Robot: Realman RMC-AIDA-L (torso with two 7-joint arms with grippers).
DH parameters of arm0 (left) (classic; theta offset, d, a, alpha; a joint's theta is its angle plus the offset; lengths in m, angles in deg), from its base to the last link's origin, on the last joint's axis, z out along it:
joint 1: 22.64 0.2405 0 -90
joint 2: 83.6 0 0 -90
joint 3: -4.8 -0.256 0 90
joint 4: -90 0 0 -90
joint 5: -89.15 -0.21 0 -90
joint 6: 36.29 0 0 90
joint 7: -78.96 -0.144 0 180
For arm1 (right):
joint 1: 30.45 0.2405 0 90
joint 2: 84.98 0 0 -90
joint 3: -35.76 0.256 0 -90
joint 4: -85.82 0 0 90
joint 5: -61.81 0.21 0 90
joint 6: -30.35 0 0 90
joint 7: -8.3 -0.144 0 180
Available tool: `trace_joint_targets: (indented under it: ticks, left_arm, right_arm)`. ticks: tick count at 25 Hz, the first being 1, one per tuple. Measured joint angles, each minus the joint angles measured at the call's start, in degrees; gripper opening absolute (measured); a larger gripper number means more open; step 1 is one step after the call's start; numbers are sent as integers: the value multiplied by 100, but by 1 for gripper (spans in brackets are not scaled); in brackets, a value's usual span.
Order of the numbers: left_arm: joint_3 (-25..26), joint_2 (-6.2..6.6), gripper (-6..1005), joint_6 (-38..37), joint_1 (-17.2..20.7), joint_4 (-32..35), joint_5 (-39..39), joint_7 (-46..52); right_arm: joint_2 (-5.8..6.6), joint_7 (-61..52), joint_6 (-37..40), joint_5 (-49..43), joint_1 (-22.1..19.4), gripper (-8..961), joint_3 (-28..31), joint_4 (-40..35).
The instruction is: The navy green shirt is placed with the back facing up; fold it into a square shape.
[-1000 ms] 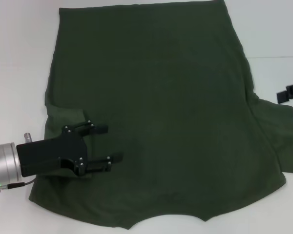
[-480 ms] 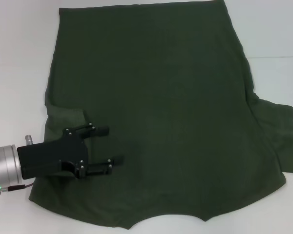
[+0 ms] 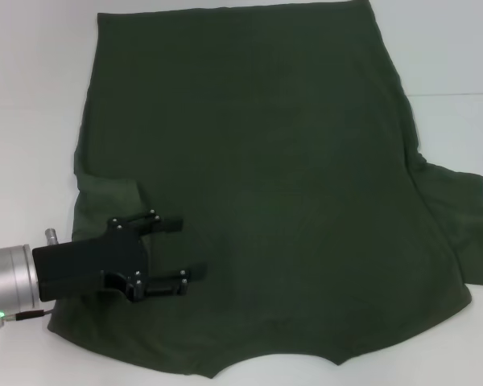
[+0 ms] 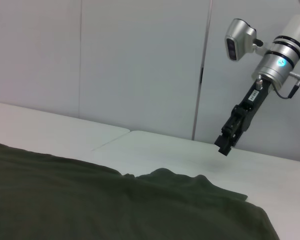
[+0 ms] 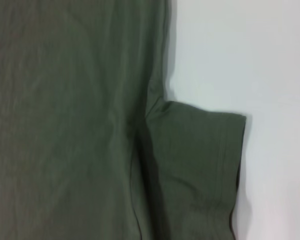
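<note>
The navy green shirt (image 3: 266,177) lies flat on the white table (image 3: 32,96), plain back up, neckline toward me. Its left sleeve (image 3: 105,197) is folded in onto the body. Its right sleeve (image 3: 467,233) lies spread out on the table, and it also shows in the right wrist view (image 5: 200,165). My left gripper (image 3: 185,248) is open and empty, low over the shirt near the folded left sleeve. My right gripper (image 4: 229,137) is out of the head view. It hangs above the table beyond the right sleeve in the left wrist view.
The shirt (image 4: 90,200) covers most of the table. Bare white table (image 4: 190,155) shows to the left, the right and the far side. A grey panel wall (image 4: 140,65) stands behind the table.
My left gripper has drifted slightly back toward me over the shirt, still open. My right gripper has withdrawn past the right edge of the head view. The shirt has not moved.
</note>
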Motion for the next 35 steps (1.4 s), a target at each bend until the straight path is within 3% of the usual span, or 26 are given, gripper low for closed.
trace_joint_targets:
  ticks: [17, 35]
  left_arm:
    - [0, -48, 846, 4, -36, 0, -34, -37]
    - [1, -31, 846, -4, -67, 0, -34, -42]
  right_arm:
    - [16, 493, -763, 180, 85, 881, 48, 829]
    - [-91, 810, -1508, 375, 118, 881, 17, 1350]
